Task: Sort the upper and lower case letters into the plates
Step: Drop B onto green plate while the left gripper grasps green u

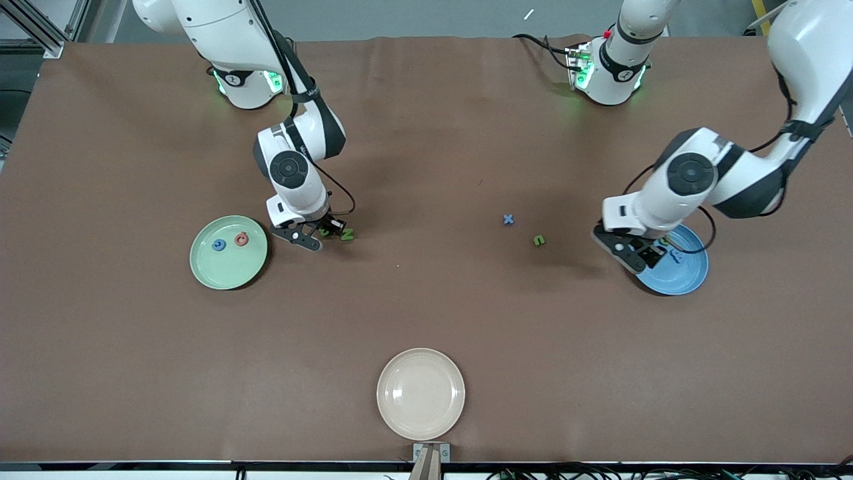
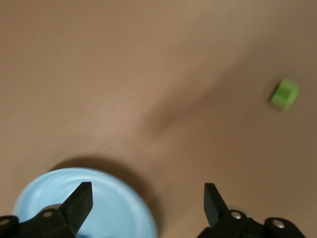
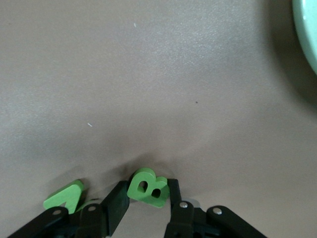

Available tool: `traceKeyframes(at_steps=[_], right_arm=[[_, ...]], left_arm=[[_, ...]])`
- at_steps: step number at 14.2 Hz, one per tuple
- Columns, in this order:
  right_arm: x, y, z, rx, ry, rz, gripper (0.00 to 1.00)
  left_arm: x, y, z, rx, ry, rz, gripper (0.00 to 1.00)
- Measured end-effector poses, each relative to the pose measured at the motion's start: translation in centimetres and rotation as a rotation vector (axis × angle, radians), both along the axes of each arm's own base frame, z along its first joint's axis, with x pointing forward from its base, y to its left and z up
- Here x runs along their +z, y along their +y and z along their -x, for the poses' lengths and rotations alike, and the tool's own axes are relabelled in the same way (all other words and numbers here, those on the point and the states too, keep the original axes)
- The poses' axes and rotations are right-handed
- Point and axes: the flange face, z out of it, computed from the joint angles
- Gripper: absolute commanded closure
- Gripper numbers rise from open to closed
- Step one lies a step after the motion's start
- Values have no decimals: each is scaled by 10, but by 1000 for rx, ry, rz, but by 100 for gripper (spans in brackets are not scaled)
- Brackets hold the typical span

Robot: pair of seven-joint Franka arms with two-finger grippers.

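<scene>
Even, bright overhead light falls on the matte brown tabletop (image 1: 426, 313), with soft short shadows beside both arms and under the pale mint green round plate (image 1: 228, 252). The left wrist view is smeared by motion blur, its small green block (image 2: 284, 93) indistinct. The right wrist view is sharper, dim near the claw.

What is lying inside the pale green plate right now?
Two small letters lie in the pale green plate: a blue letter and a pink-red letter. Nothing covers the plate; whether they are upper or lower case is unclear.

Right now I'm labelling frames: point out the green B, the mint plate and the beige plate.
green B (image 3: 147, 187): right wrist view, face.
mint plate (image 1: 228, 275): front view, bare floor.
beige plate (image 1: 420, 393): front view, centre.
</scene>
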Motion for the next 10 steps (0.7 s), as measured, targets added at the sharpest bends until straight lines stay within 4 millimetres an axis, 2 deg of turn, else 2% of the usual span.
traceKeyframes(at_steps=[2,3,5,8,10], right_arm=[[5,-14,-9,1,21,9,99],[12,-27,-17,12,38,9,99],[35,-67,-42,46,75,-7,99],[82,-130,-79,100,126,-49,99],[99,-168,-95,151,123,-74,99]], left_arm=[[3,-40,8,196,-21,16,1],[3,-57,12,295,-29,22,1],[-1,-81,20,506,-39,30,1],[-12,-91,21,741,-38,76,1],[-23,-93,21,822,-26,88,1]])
